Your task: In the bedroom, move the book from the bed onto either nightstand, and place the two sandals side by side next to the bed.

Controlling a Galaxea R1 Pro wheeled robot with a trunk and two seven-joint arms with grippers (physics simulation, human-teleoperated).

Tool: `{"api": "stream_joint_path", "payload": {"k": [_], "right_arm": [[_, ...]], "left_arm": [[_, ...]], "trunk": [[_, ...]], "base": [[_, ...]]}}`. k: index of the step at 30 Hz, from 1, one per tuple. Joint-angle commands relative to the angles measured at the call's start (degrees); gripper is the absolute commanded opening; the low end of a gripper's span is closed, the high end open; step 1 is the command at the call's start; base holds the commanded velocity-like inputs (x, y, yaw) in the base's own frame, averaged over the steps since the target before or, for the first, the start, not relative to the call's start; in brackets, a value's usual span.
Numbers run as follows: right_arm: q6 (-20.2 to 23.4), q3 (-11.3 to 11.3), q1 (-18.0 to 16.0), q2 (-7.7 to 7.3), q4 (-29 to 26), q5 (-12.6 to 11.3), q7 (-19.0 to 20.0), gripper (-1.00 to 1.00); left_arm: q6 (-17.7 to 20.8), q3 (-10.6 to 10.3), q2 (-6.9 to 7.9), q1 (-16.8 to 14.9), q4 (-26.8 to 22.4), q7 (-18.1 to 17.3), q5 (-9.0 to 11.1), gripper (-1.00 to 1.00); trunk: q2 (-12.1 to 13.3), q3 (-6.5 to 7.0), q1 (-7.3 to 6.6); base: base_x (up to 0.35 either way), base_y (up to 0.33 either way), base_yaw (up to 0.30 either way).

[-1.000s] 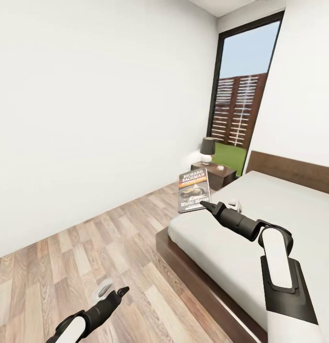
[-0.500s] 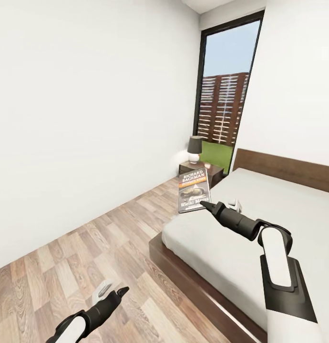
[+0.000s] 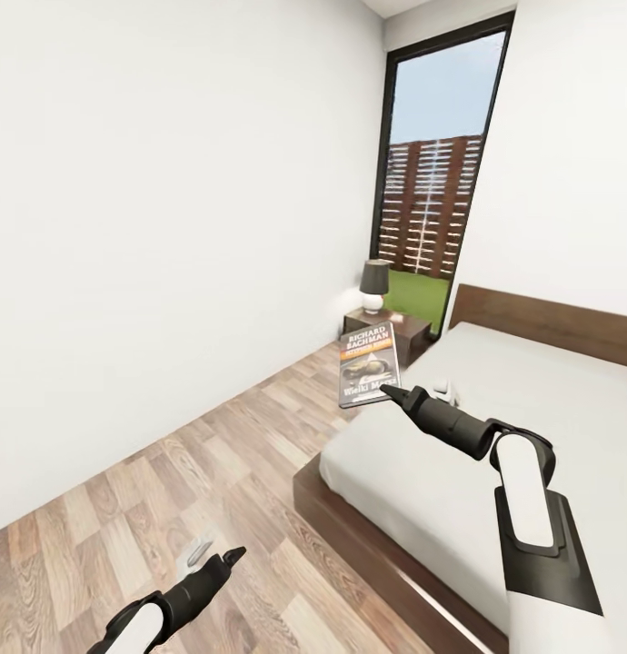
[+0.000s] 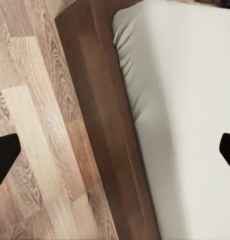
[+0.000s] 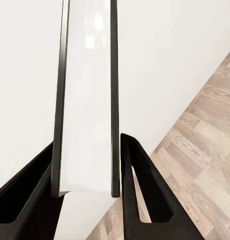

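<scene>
Since nothing is in it, left pincer (image 3: pixel 224 556): hangs low over the wood floor (image 3: pixel 168 490), fingers apart, probably just parked out of the way. In its wrist view the tips frame the bed (image 4: pixel 110 125) edge and mattress.
Right pincer (image 3: pixel 386 392): clamped on the book (image 3: pixel 369 365), held out past the mattress edge, cover facing the head camera. The wrist view shows the book's edge squeezed between both black fingers (image 5: pixel 140 195), so I'd call the grip solid.
Book: off the bed, up in the air, not yet put down.
Nightstand (image 3: pixel 386 329): farther off by the window (image 3: pixel 432 163), lamp (image 3: pixel 374 284) on top. Looks like the drop target, well apart from the book.
</scene>
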Motion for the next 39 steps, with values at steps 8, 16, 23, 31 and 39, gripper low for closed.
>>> {"api": "stream_joint_path", "payload": {"k": [8,16,23,31,39], "right_arm": [[0.4,0.0,0.0,0.12,-0.1,-0.2,0.6,-1.0],[0.4,0.0,0.1,0.13,-0.3,-0.2,0.7,-1.0],[0.4,0.0,0.1,0.13,-0.3,-0.4,0.6,-1.0],[0.4,0.0,0.1,0.13,-0.2,-0.5,0.4,-1.0],[0.4,0.0,0.1,0.13,-0.1,-0.5,0.5,-1.0]], "left_arm": [[0.1,-0.2,0.07,0.0,0.0,0.2,0.5,1.0],[0.1,-0.2,0.07,-0.1,0.5,0.2,0.5,1.0],[0.1,-0.2,0.07,-0.1,0.7,0.2,0.5,1.0],[0.1,-0.2,0.06,-0.2,0.7,0.2,0.5,1.0],[0.1,-0.2,0.06,-0.2,0.8,0.2,0.5,1.0]], "trunk": [[-0.1,-0.14,0.06],[-0.1,-0.14,0.06],[-0.1,-0.14,0.06],[-0.1,-0.14,0.06],[-0.1,-0.14,0.06]], "base": [[0.26,0.225,-0.002],[0.255,0.239,0.0],[0.242,0.253,-0.076],[0.22,0.268,-0.237],[0.197,0.282,-0.23]]}}
